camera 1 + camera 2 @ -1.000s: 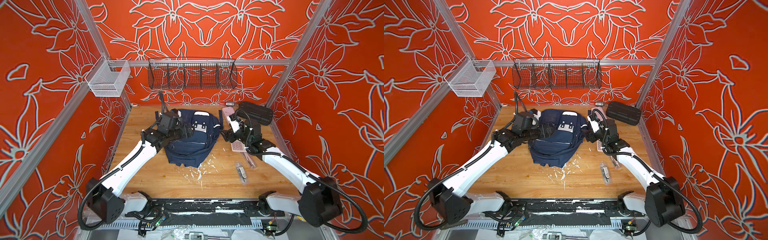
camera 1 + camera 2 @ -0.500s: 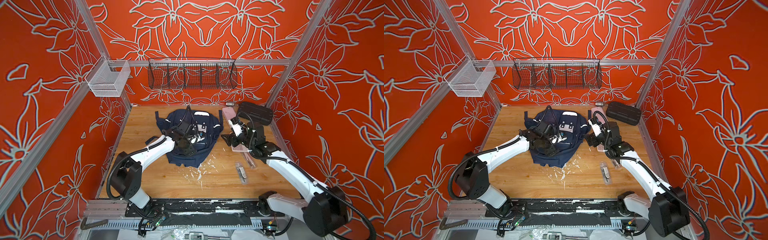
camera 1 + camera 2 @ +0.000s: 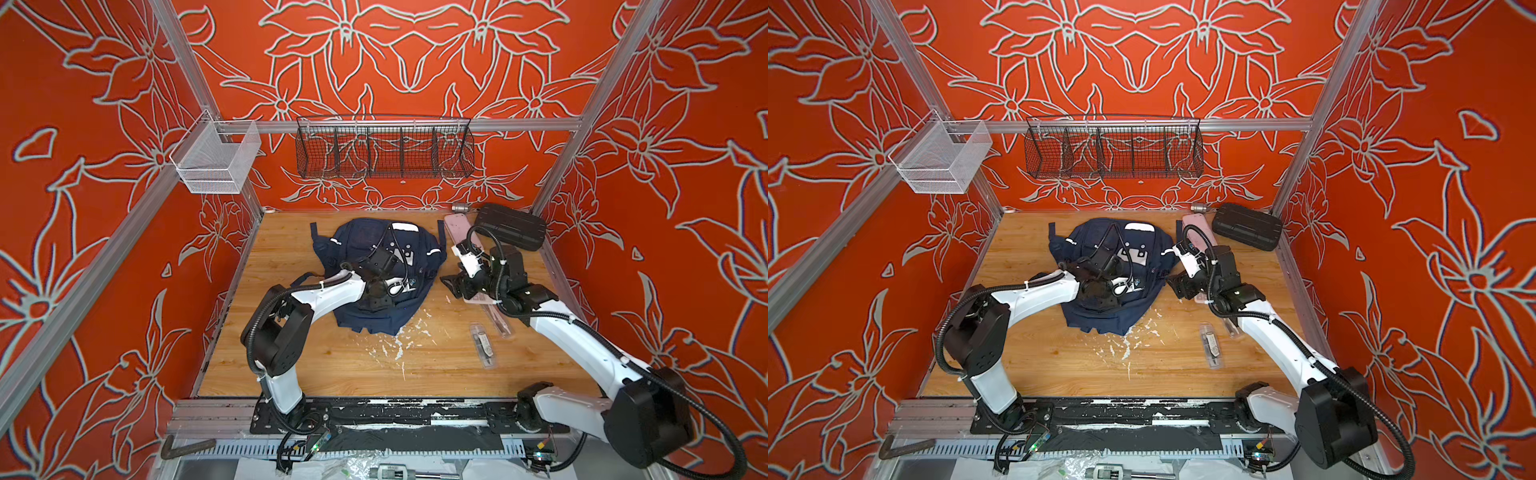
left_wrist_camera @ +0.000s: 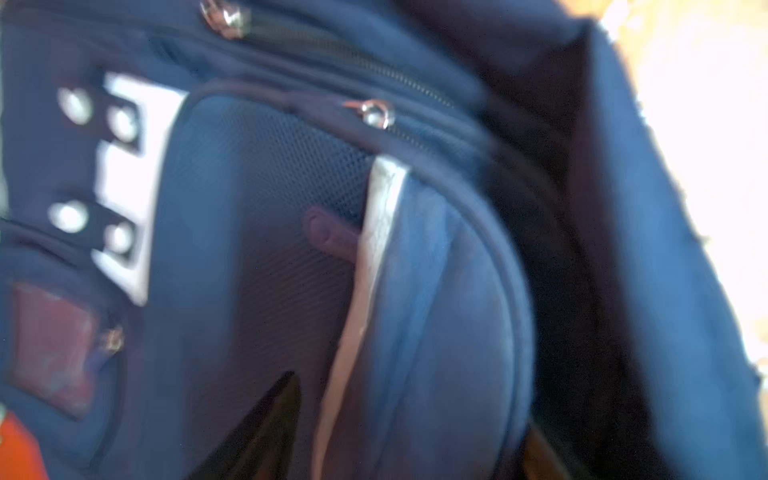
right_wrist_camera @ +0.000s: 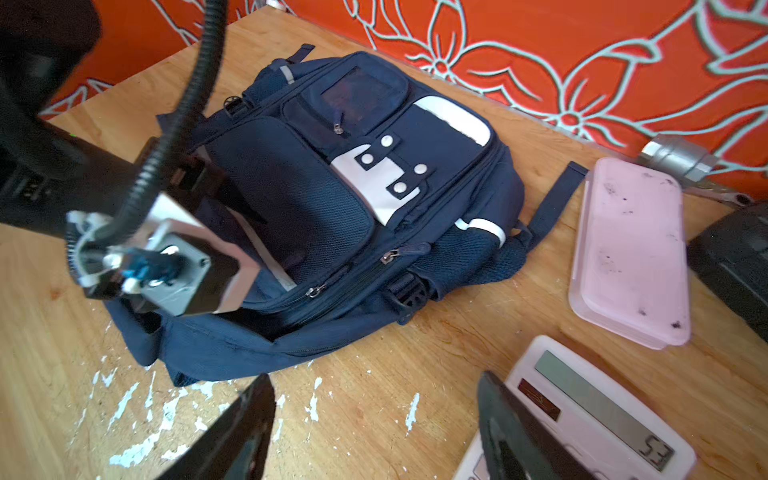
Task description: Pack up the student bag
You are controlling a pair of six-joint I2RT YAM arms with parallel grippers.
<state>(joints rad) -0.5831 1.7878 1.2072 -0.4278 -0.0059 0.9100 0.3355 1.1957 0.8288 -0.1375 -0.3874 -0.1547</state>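
Over student bag, left jaws moved to centre

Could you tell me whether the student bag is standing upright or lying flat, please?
Lying flat: the student bag rests on the wooden table, front pockets and white patches facing up.

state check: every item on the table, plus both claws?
navy fabric backpack: lying flat, front up; one compartment appears to gape open
pink plastic lidded box: flat, lid on
black ribbed hard case: closed, lying flat
pink calculator: face up, display showing digits
left claw: over the backpack, opening unclear
right claw: open, holding nothing
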